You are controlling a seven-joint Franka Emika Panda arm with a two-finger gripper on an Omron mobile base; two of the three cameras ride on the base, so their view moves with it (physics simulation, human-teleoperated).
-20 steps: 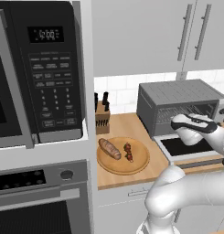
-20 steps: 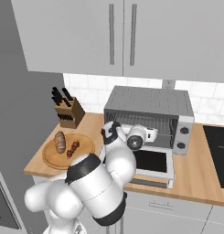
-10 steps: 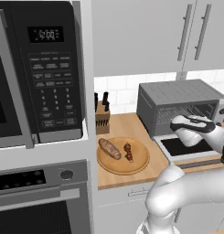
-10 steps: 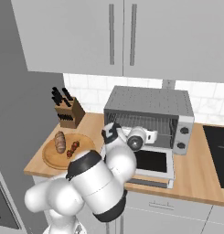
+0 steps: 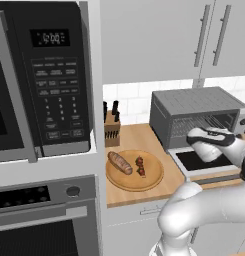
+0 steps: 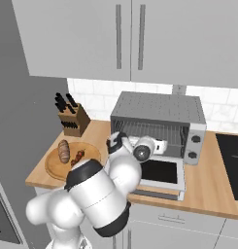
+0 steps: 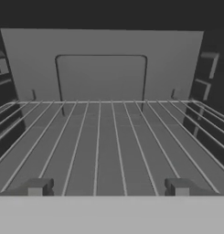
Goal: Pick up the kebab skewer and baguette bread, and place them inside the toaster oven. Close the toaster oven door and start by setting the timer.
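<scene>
Left base view: the baguette bread and kebab skewer lie on a wooden board on the counter; the arm hides part of the toaster oven. The jaws, open and empty, face its wire rack.

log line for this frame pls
gripper: open, at toaster oven mouth | door: down | skewer, baguette: on board

Blurred digits, perhaps a clock, on the microwave display; keypad labels illegible
</scene>
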